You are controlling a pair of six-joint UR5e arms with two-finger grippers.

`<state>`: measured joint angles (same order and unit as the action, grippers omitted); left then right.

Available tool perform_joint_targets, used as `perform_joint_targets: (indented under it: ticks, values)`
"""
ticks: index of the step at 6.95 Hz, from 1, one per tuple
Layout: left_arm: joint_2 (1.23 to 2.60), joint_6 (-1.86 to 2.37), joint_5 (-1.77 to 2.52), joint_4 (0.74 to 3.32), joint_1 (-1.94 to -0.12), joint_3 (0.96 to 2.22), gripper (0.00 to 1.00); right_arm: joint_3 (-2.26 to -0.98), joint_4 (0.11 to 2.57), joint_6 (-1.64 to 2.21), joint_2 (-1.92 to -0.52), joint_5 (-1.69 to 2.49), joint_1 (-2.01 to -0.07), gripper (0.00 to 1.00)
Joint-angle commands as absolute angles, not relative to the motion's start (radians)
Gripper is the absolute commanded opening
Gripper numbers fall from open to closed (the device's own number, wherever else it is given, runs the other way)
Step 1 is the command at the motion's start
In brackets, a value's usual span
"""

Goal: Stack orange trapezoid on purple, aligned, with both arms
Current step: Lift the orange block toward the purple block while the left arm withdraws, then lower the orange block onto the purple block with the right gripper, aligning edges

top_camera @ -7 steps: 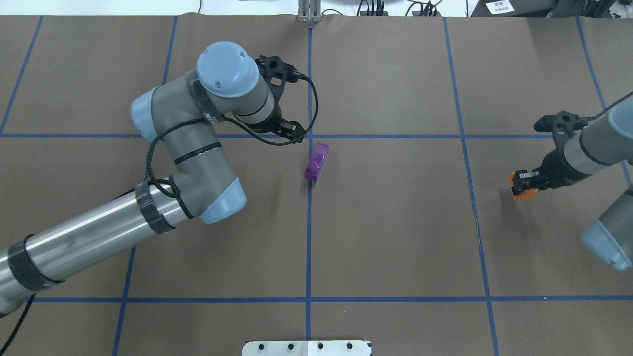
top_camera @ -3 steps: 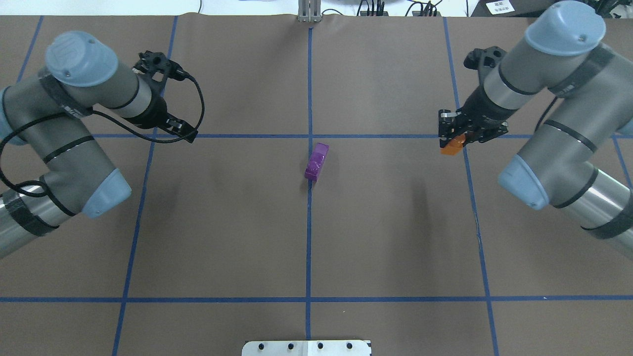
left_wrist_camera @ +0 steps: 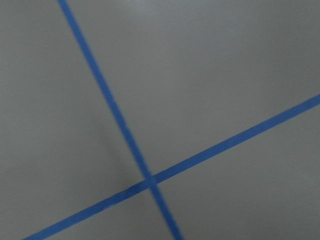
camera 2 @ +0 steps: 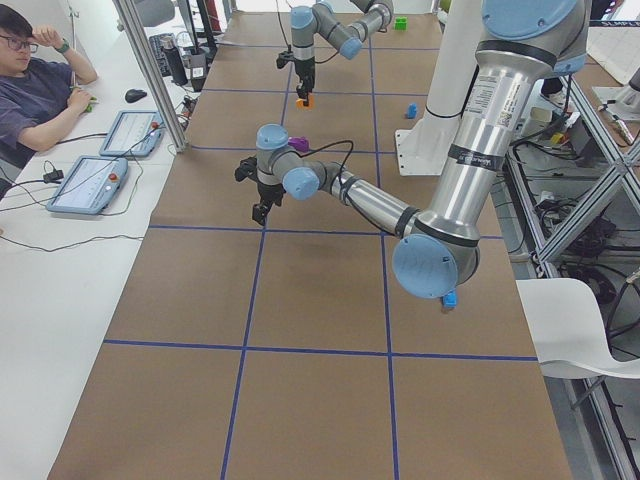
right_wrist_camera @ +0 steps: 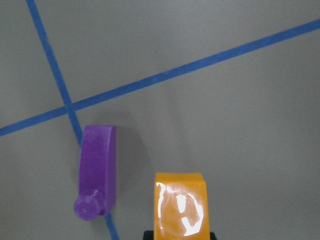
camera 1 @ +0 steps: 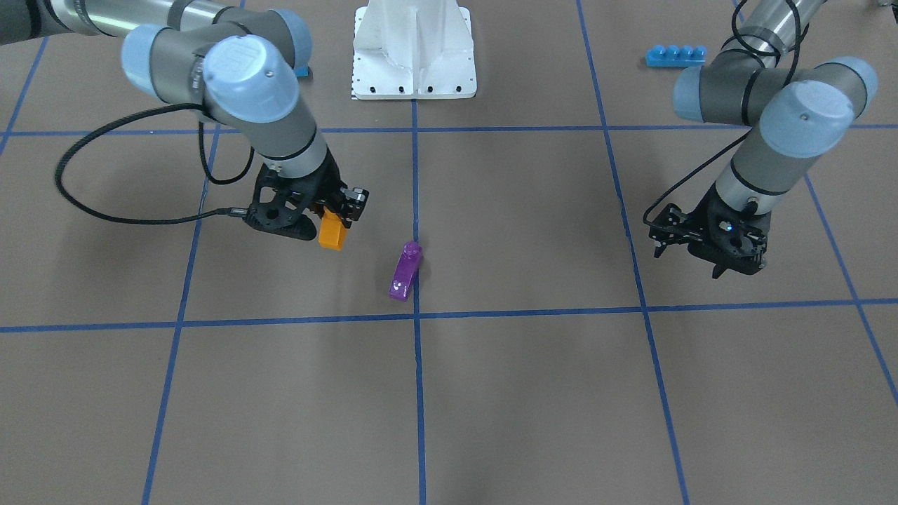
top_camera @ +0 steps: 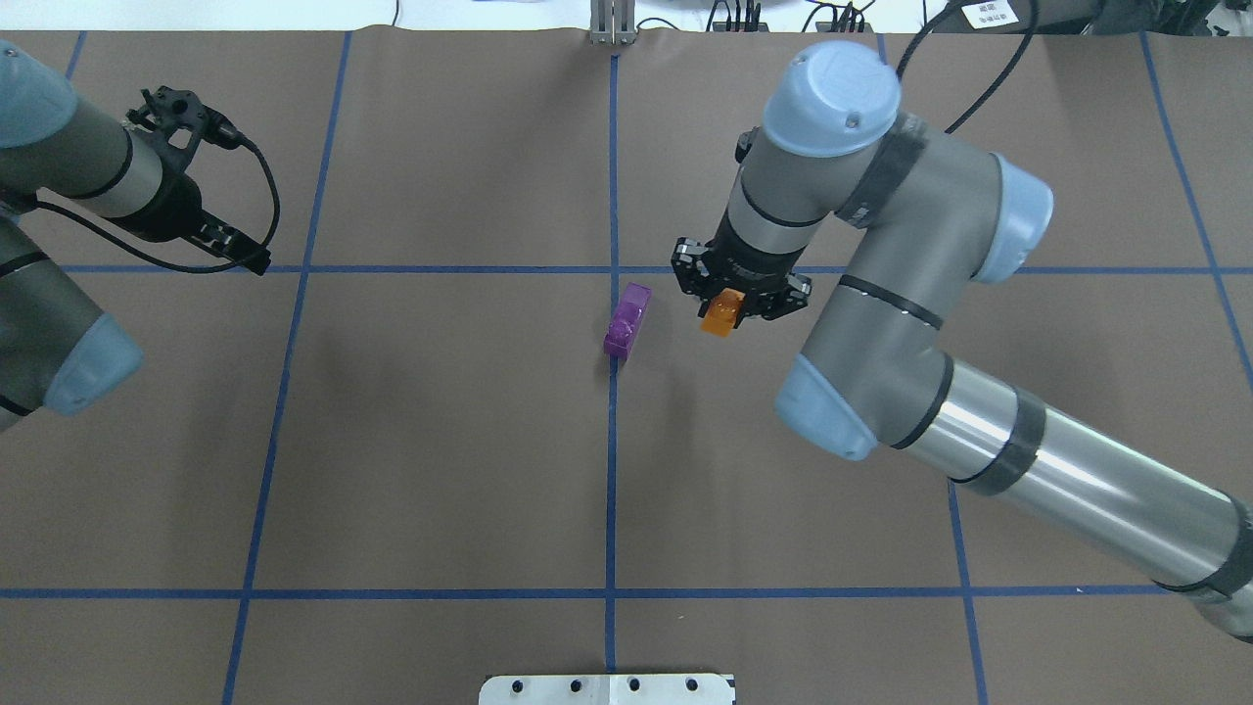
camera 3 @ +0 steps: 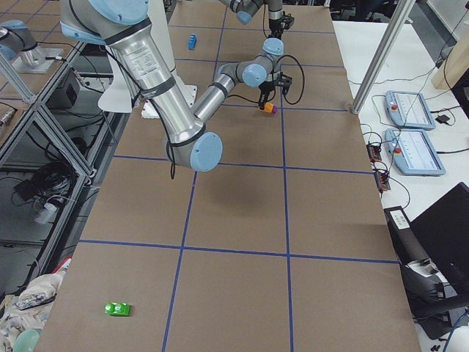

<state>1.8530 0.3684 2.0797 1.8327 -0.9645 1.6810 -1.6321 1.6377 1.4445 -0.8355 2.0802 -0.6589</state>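
The purple brick (top_camera: 626, 320) lies on the brown table beside the centre blue tape line; it also shows in the front view (camera 1: 406, 271) and the right wrist view (right_wrist_camera: 96, 172). My right gripper (top_camera: 725, 309) is shut on the orange trapezoid (top_camera: 721, 315) and holds it above the table, just right of the purple brick and apart from it. The orange trapezoid also shows in the front view (camera 1: 331, 233) and the right wrist view (right_wrist_camera: 179, 207). My left gripper (camera 1: 691, 256) hangs open and empty far to the left (top_camera: 240, 253). The left wrist view shows only tape lines.
A long blue four-stud brick (camera 1: 675, 55) lies near the left arm's base side. A small blue brick (camera 1: 302, 70) peeks out behind the right arm. The white base pedestal (camera 1: 414, 49) stands at the robot's edge. A green brick (camera 3: 117, 309) lies far off on the robot's right.
My right arm has swung in from the far right to beside the purple brick, carrying the orange trapezoid. My left arm has pulled back from the purple brick to the far left.
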Motion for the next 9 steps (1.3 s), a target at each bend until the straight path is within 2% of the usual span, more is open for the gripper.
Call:
perform_joint_targets:
  ticks: [1,9]
  values:
    - [1.819,0.308,2.086,1.833,-0.997,1.681,1.00,-1.443,1.634,1.572,-0.669,2.036,-0.603,0.00]
    - [1.819,0.308,2.080,1.833,-0.992,1.667,1.00,-1.370,1.551,1.574,-0.670,1.991,-0.591,0.00]
